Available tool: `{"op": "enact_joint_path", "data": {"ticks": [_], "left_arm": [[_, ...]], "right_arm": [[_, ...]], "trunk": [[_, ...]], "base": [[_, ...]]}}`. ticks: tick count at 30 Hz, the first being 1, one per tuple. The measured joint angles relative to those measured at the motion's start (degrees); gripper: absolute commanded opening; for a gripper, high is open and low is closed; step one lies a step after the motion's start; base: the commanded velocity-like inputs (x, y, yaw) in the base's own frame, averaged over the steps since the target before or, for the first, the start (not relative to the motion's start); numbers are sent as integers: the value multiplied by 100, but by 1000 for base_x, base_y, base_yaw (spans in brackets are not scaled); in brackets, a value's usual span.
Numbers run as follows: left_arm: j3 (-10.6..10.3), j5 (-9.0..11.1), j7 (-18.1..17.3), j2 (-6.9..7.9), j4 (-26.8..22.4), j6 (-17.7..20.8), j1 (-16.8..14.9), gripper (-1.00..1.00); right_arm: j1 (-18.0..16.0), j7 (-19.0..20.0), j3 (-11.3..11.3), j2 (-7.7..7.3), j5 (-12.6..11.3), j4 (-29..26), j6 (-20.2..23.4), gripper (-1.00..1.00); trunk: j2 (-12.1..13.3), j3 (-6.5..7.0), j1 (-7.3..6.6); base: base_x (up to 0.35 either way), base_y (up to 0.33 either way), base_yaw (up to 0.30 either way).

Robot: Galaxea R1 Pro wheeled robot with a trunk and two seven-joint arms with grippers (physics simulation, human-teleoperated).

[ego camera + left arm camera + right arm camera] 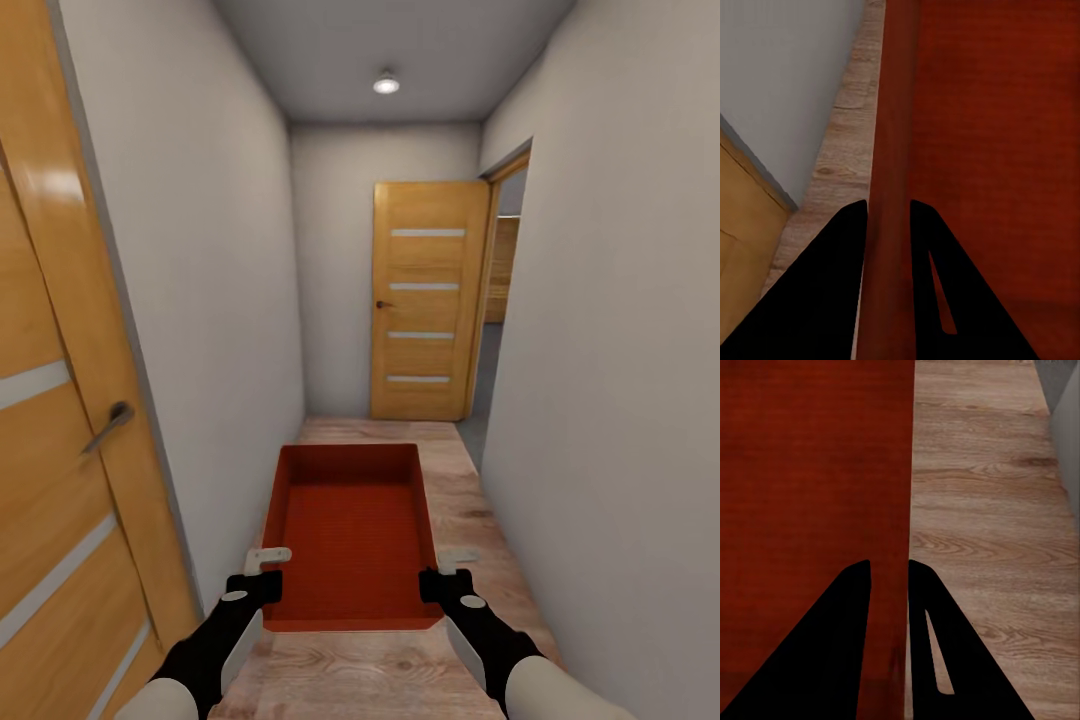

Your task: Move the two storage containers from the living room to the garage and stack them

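In the head view a red-orange storage container (350, 525) is carried low in front of the robot in a narrow hallway, its open top facing up and its ribbed inner bottom visible. The left gripper (268, 560) holds the container's left wall near the close corner, and the right gripper (455, 562) holds the right wall at the matching spot; both black arms reach in from the lower edge of the view. Below the container lies a light wood-plank floor (480, 520). A pale grey wall (220, 280) runs along the left, with part of a tan door and its lever handle (110, 420) at the near left. At the far end stands another tan door with four glass slats (428, 300), beside an opening on the right.

The left wrist view gives what the head view cannot: the two black fingers (832, 285) straddle the container's rim (892, 150), one outside and one inside, so the jaws are closed on that wall. The floor and a strip of grey wall show beyond it.

The right wrist view shows the same grip (mirrored): its fingers (840, 645) pinch the thin red wall (906, 510), with the container's inside on one side and wood planks (982, 510) on the other.
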Motion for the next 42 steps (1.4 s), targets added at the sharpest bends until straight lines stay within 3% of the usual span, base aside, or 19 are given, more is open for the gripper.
{"op": "enact_joint_path", "data": {"ticks": [42], "left_arm": [[0, -1, 0, 0, 0, 1, 0, -100]], "right_arm": [[0, 0, 0, 0, 0, 0, 0, -100]], "trunk": [[0, 0, 0]], "base": [[326, 0, 0]]}}
